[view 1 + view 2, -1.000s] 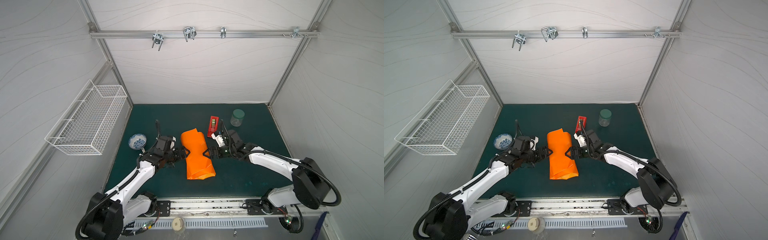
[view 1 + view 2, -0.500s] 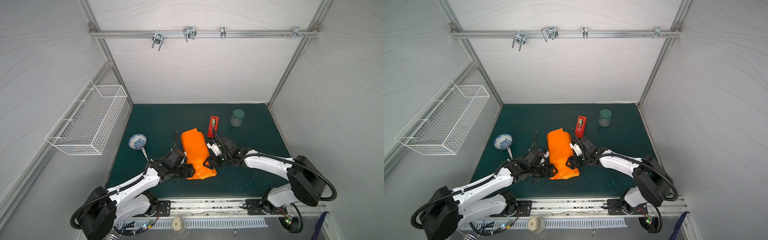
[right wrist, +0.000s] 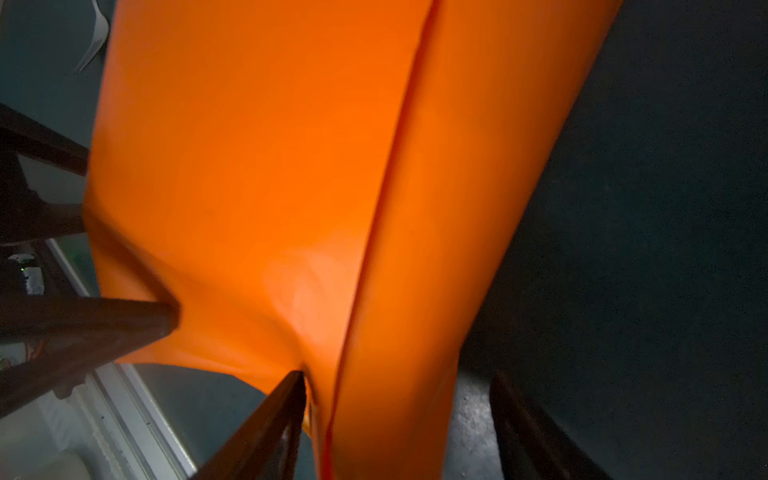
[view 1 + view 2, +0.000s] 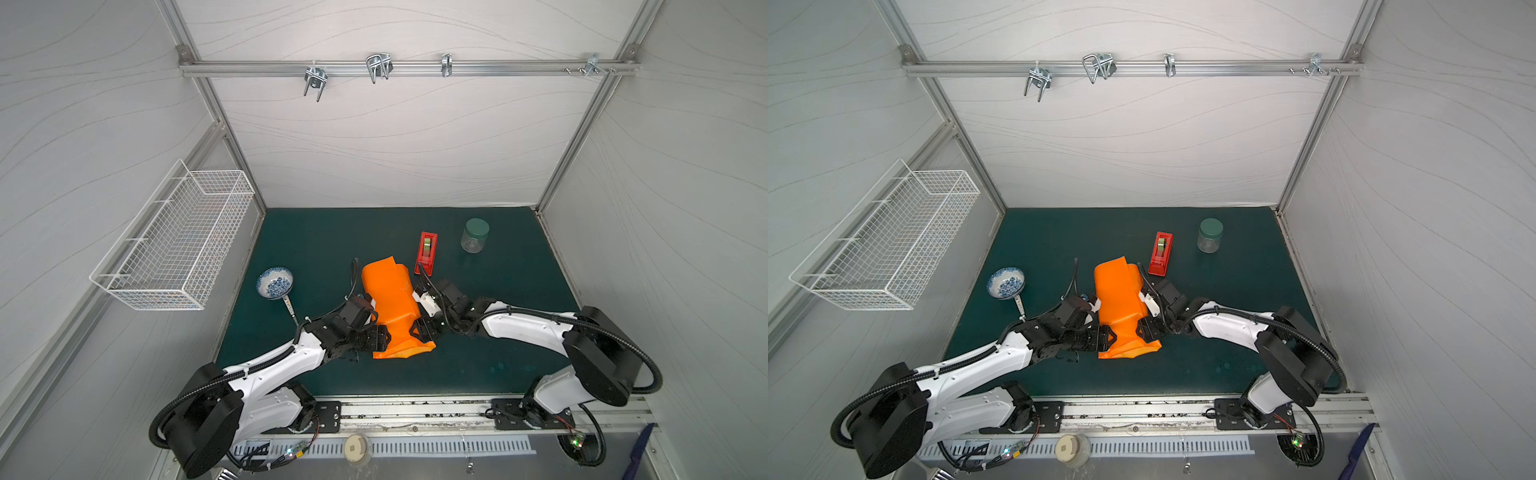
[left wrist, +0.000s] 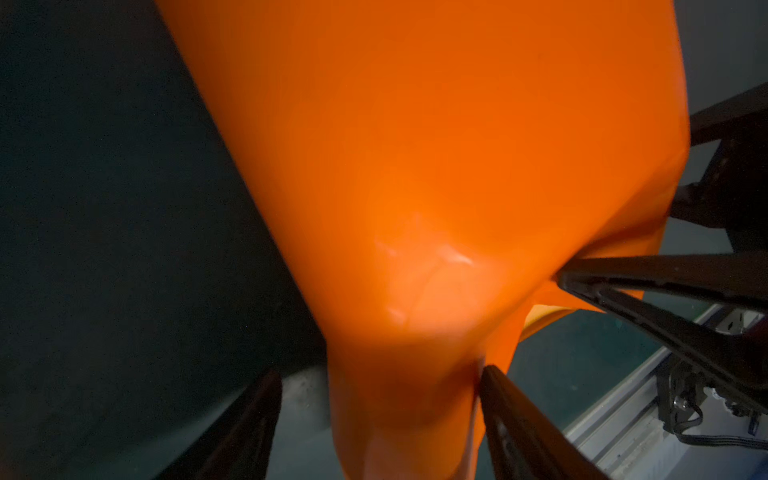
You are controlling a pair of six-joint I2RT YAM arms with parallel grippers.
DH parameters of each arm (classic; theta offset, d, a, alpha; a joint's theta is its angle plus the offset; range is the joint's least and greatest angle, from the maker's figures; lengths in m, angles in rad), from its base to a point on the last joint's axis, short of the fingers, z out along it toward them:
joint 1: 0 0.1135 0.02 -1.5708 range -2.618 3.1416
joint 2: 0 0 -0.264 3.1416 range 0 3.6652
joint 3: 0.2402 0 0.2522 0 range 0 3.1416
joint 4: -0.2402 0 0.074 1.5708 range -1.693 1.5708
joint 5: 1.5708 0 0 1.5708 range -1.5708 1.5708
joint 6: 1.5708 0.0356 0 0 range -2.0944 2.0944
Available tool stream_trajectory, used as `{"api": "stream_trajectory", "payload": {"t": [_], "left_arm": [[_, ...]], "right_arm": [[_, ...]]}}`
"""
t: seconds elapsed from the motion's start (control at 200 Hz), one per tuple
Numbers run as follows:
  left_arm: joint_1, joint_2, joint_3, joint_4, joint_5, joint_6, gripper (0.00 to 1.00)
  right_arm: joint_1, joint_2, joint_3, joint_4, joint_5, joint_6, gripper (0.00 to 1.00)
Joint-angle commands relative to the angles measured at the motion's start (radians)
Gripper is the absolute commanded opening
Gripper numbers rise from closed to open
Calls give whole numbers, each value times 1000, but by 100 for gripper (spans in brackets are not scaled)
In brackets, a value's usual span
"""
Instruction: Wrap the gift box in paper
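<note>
Paper point(image 4: 392, 307), orange, folded into a long bundle: laid lengthwise at the middle of the green tabletop point(image 4: 478, 365), its far end just beside a red tape dispenser point(image 4: 427, 252). Left claw point(image 4: 381, 337) and right claw point(image 4: 419, 330) are set against opposite long sides of the bundle, near its front end. In each wrist view the bundle's edge is seen between fingers point(image 5: 511, 407) standing apart, one finger touching the paper and a gap left at the other.
</note>
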Motion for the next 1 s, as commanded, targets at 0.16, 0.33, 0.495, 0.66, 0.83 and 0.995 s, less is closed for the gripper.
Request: {"api": "stream_trajectory", "payload": {"t": [0.16, 0.33, 0.495, 0.66, 0.83, 0.995], "left_arm": [[-10, 37, 17, 69, -78, 25, 69], [-20, 69, 11, 84, -118, 37, 67], [-48, 118, 20, 87, -161, 37, 63], [-89, 159, 37, 76, -241, 38, 58], [-98, 165, 33, 81, -277, 15, 52], [-98, 172, 28, 90, -288, 4, 49]], "right_arm": [[22, 8, -26, 64, 75, 6, 62], [36, 8, -42, 89, 129, 42, 55], [55, 14, -49, 99, 184, 81, 50], [80, 27, -59, 115, 245, 126, 47], [97, 38, -60, 124, 304, 142, 45], [99, 47, -56, 130, 344, 145, 44]]}}
